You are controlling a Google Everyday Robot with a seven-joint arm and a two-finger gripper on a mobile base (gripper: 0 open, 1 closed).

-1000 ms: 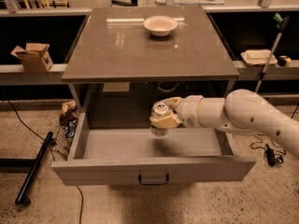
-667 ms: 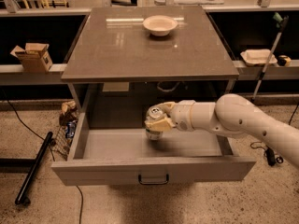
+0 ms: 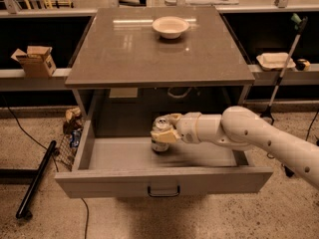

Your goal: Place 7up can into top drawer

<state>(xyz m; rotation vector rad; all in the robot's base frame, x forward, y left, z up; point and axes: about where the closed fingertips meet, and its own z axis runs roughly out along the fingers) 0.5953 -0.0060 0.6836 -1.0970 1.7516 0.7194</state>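
The top drawer (image 3: 164, 180) is pulled open below the counter, its pale front panel with a small dark handle (image 3: 163, 191) facing me. My gripper (image 3: 167, 130) reaches in from the right and is opening around the 7up can (image 3: 160, 135), a silver-white can with a silver top. The can stands upright inside the drawer, near the middle, with its base at or just above the drawer floor. My white arm (image 3: 249, 133) crosses over the drawer's right side.
A shallow white bowl (image 3: 170, 27) sits at the back of the brown counter top (image 3: 129, 54). A cardboard box (image 3: 35, 60) is on the left shelf, a white tray (image 3: 275, 60) on the right shelf. A black pole (image 3: 36, 178) and cables lie on the floor at left.
My gripper has carried the can leftward and lower, from the drawer's right-centre down toward its floor near the middle.
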